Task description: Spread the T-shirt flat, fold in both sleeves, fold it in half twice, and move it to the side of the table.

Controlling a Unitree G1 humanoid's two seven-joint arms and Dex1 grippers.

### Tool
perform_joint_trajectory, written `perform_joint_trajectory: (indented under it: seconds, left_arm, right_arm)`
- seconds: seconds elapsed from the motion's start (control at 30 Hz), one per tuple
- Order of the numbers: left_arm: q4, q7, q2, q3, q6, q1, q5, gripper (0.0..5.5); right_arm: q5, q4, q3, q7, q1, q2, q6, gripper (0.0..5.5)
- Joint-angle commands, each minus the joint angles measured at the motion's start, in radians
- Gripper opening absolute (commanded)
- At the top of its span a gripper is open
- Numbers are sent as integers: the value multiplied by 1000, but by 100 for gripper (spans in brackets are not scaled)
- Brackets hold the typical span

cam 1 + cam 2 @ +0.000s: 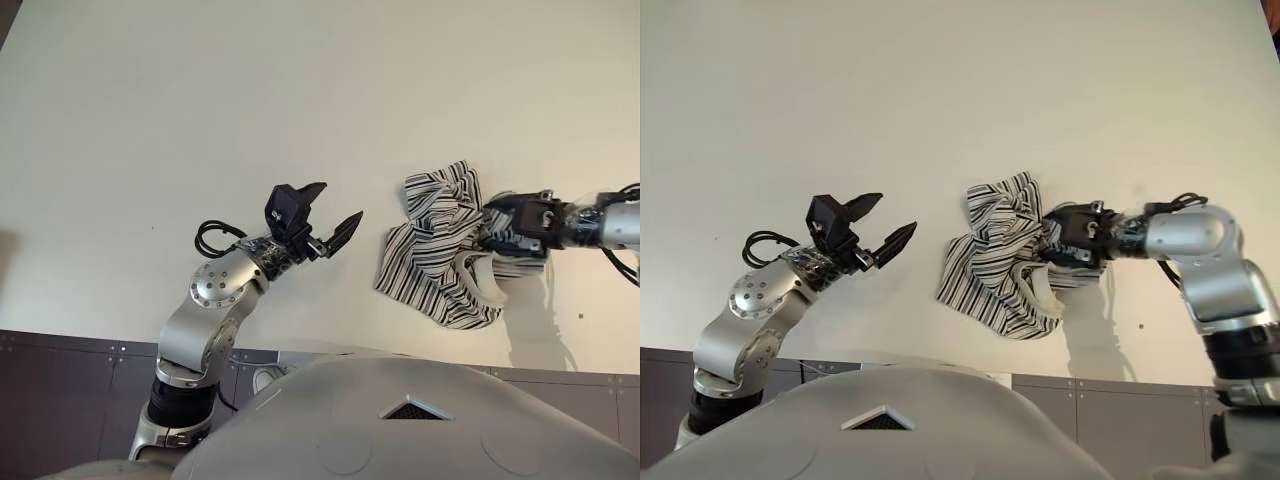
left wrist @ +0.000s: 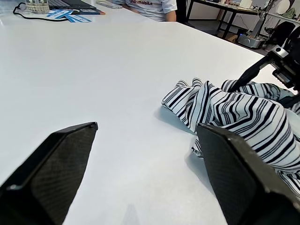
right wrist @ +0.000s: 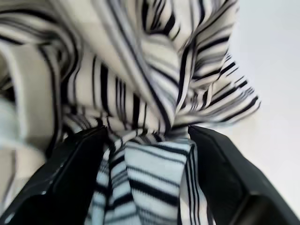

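One T-shirt (image 1: 440,245), one table (image 1: 200,120); left gripper (image 1: 341,200), right gripper (image 3: 146,131): two; blue cards (image 2: 77,18), perhaps two.

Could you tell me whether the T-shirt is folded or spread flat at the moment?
Neither: the T-shirt lies crumpled in a heap on the table, with bunched ridges; the open right gripper straddles some cloth.

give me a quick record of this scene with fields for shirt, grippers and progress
T-shirt: striped, crumpled in a heap on the white table
left gripper: open, above the table left of the T-shirt, not touching it
right gripper: open, at the T-shirt's right side, cloth between its fingers
progress: not yet spread flat, no folds made
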Motion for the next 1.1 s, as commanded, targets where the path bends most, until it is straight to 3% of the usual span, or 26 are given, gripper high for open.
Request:
perform_joint_trajectory:
  seconds: [0.03,0.17,0.27,0.33,0.43,0.6,0.73,0.9,1.1]
  left_arm:
    - [19,14,-7,-14,9,-49,17,388]
    - [2,13,13,9,16,-51,9,388]
    - [13,19,31,32,7,-44,23,388]
    - [58,42,38,33,-10,-41,66,388]
    - [132,49,93,-8,-39,-23,171,388]
    - [249,66,171,-93,-83,19,350,388]
    - [272,82,184,-128,-102,69,426,388]
    - [279,-2,369,-76,-216,184,483,388]
    - [324,-98,461,1,-318,232,429,388]
  right_arm:
    - [-167,96,173,-159,-71,238,39,320]
    - [-197,200,210,-388,-222,555,193,320]
    - [-203,253,159,-581,-247,703,265,320]
    - [-163,171,121,-623,-210,738,244,320]
    - [-77,-43,66,-559,-136,688,229,320]
    - [33,-290,-59,-371,-36,458,335,320]
    - [-112,-136,3,-367,-22,327,260,320]
    - [-181,-97,114,-248,114,190,160,320]
    - [-230,-8,68,-345,94,171,148,320]
